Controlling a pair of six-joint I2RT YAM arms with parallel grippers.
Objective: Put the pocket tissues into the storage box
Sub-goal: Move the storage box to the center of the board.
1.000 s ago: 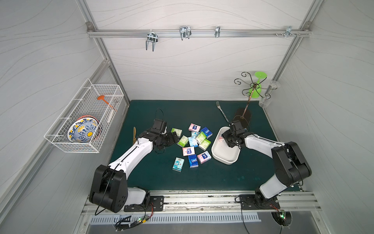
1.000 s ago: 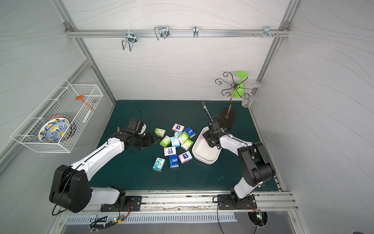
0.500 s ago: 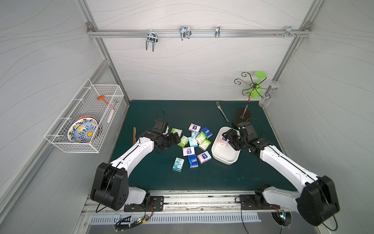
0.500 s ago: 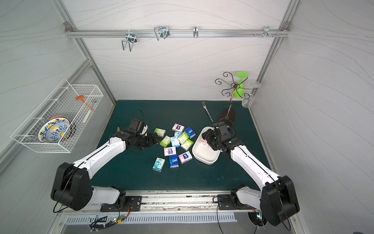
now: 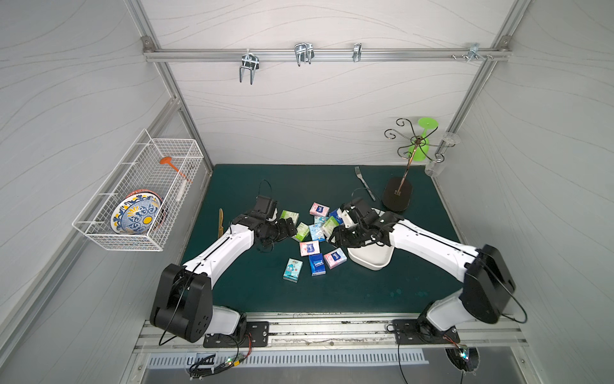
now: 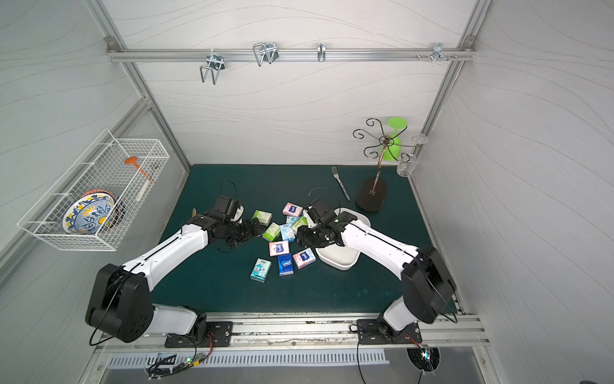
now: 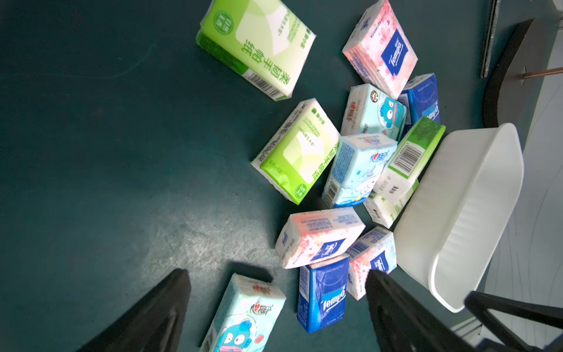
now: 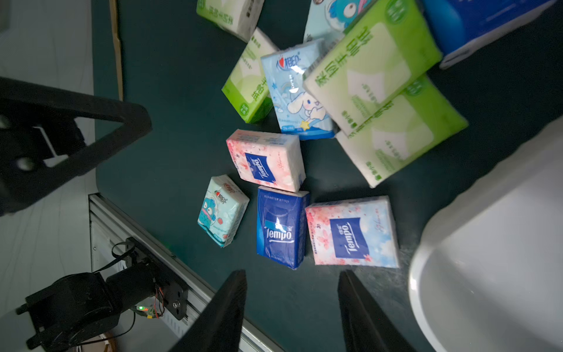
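Right pincer: (image 8: 292, 272) spread, nothing gripped; only bare counter (image 5: 252, 299) is seen between the fingers. It is held low at the pile-side edge of the storage box (image 5: 372, 266).
Left pincer: (image 7: 275, 272) spread wide and empty; it is parked at the opposite edge of the pile, pointed toward the packets.
Nearest to right pincer: a pink packet (image 8: 353, 234) lying flat just beside the box rim, with a dark blue packet (image 8: 281, 227) touching its side.
Nearest to left pincer: a light blue cartoon packet (image 7: 243, 314) lying apart from the rest, and a green packet (image 7: 256, 45) at the far edge of the pile.
Pocket tissues: (image 5: 309, 247) about a dozen are counted on the counter, loosely heaped between the two arms; two green ones are stacked askew near the box.
Box contents: mostly hidden under the right arm in both top views; nothing is made out in the part seen from the wrist views.
Surroundings: a fork (image 5: 364, 183) and a hooked stand (image 5: 397, 196) are noted behind the box, well clear.
Step in hand: judged to be the reach for a packet, no grasp made yet; most of the task is left.
Next move: the right pincer is to be lowered astride the pink packet's narrow sides and clenched without catching the dark blue neighbour or nudging the box.
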